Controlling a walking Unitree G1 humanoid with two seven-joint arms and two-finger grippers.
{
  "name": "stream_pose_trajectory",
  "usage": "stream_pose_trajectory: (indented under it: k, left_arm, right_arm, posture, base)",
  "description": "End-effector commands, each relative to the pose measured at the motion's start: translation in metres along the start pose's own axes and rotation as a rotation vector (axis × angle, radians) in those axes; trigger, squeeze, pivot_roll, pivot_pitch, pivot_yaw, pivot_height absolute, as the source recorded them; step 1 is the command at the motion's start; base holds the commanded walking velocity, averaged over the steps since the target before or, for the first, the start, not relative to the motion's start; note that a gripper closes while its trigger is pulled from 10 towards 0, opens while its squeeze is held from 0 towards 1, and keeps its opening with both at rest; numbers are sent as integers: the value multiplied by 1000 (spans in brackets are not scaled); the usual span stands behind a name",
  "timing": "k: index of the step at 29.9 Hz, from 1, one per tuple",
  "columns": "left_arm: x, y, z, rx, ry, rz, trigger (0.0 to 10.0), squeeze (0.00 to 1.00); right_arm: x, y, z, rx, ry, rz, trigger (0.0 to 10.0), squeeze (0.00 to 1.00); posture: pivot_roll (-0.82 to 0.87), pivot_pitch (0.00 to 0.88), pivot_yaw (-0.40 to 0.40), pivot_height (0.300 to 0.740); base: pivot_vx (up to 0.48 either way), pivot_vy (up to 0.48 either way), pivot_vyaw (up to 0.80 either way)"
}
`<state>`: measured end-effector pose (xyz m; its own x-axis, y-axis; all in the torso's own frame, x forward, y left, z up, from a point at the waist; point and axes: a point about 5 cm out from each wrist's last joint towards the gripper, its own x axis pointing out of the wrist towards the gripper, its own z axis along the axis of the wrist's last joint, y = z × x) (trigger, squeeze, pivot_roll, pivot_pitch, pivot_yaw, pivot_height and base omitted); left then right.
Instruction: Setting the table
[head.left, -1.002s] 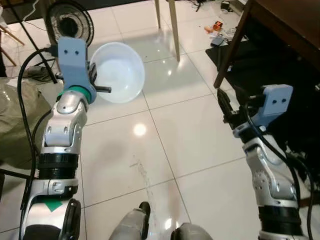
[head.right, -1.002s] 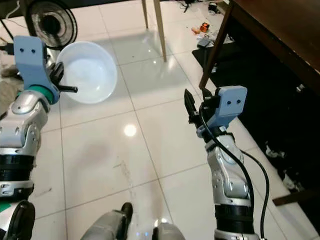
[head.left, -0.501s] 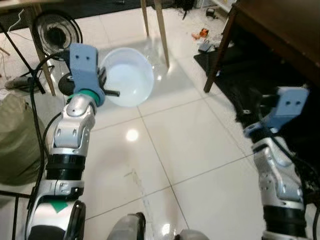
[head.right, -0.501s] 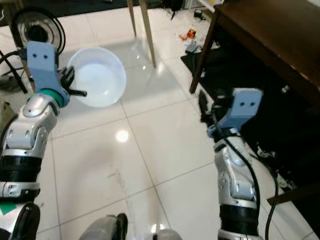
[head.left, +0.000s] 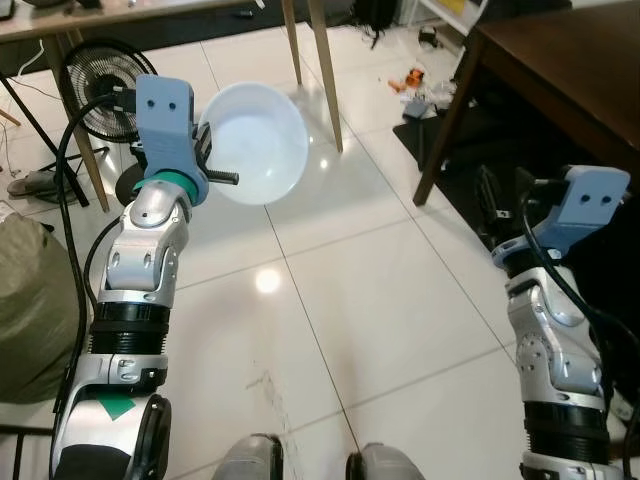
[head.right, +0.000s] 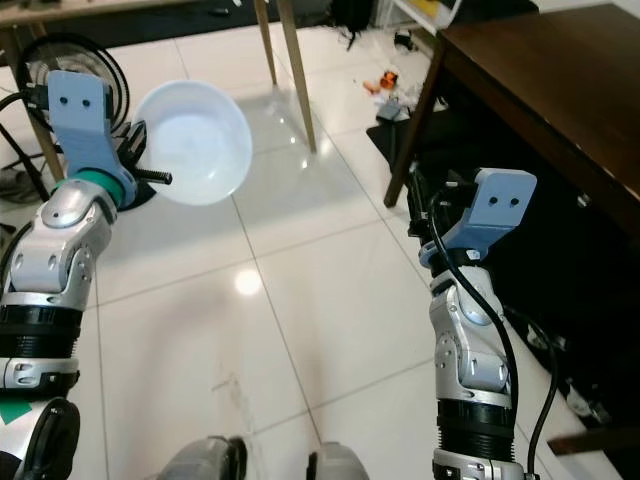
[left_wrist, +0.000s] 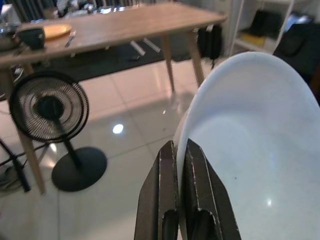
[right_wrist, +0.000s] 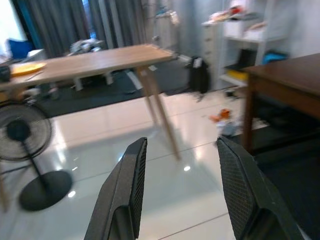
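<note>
A white bowl (head.left: 258, 145) hangs in the air above the tiled floor, tilted so its inside faces me. My left gripper (head.left: 215, 175) is shut on its rim, one black finger inside and one outside, as the left wrist view shows at the fingertips (left_wrist: 192, 150). My right gripper (head.right: 428, 205) is open and holds nothing, raised beside the leg of a dark brown table (head.left: 560, 60). Farther off stands a light wooden table (left_wrist: 115, 25) carrying a yellow plate (left_wrist: 54, 31) and a dark mug (left_wrist: 31, 36).
A black floor fan (head.left: 105, 75) stands behind my left arm. Light wooden table legs (head.left: 325, 60) rise just past the bowl. Small clutter (head.left: 415, 85) lies on the floor by the dark table. An olive bag (head.left: 25, 300) sits at my left.
The whole view has shifted as the camera moved; more of the dark table and the light table's edge now show. The bowl stays in my left gripper, and the right gripper stays open.
</note>
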<state>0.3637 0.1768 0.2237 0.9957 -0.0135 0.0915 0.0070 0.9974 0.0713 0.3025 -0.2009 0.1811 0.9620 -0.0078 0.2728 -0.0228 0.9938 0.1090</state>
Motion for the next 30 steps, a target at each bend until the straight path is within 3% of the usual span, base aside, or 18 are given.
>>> stream_pose_trajectory:
  k: [1,17,30]
  left_arm:
    - [0,-3,-3,-2,7,-10,10000,0]
    - [0,-6,-1,0,1,-29,10000,0]
    - [1,-5,0,0,-4,-28,10000,0]
  right_arm:
    - [-3,-4,-4,-2,14,-21,10000,0]
    - [-1,-5,-5,0,21,-34,10000,0]
    - [6,8,-2,11,-5,16,10000,0]
  posture:
    - [14,9,70,740]
    - [19,16,71,740]
    - [30,15,72,740]
  base:
    - [472,0,0]
    - [472,0,-726]
    - [471,0,0]
